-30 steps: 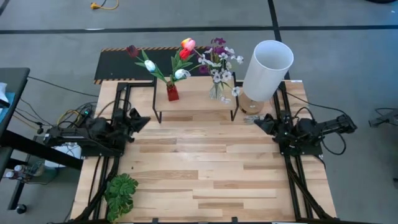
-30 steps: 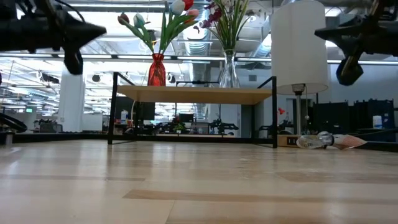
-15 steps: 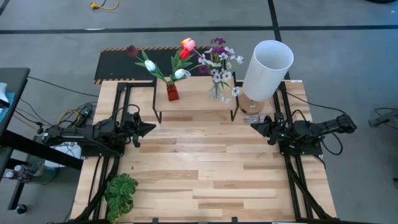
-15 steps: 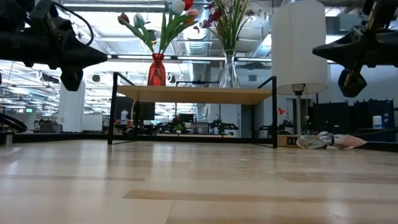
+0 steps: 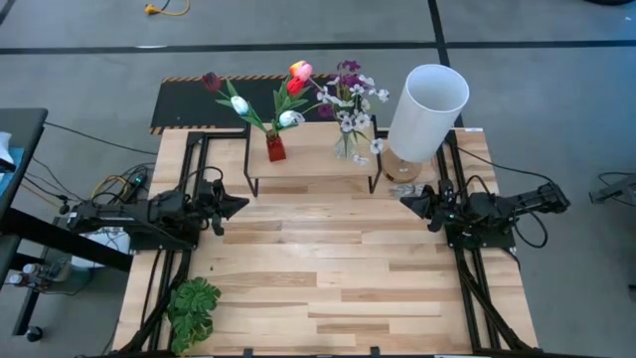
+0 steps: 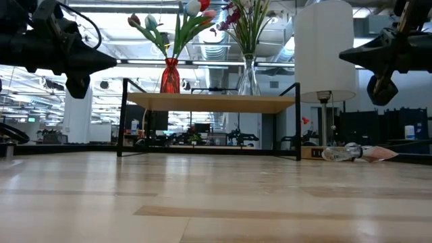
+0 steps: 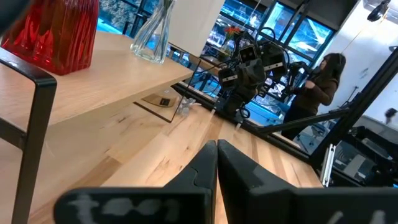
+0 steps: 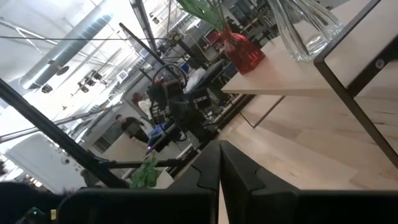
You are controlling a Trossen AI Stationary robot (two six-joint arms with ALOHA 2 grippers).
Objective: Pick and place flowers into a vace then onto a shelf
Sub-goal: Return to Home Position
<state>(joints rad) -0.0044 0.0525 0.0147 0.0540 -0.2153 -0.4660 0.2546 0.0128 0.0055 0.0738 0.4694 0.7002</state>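
A low shelf point(image 5: 313, 161) with a pale wooden plank top on thin black legs was seen at the far side of the light wooden surface point(image 5: 328, 278). On it were stood a red vase point(image 5: 275, 148) holding long-stemmed tulips point(image 5: 290, 80) and, beside it, a clear glass vase point(image 5: 344, 145) holding small purple and white blossoms point(image 5: 353, 94). The left gripper point(image 5: 241, 202) and right gripper point(image 5: 404, 201) were held above the surface near the shelf's two ends, apart from it, each with fingers pressed together and nothing between them.
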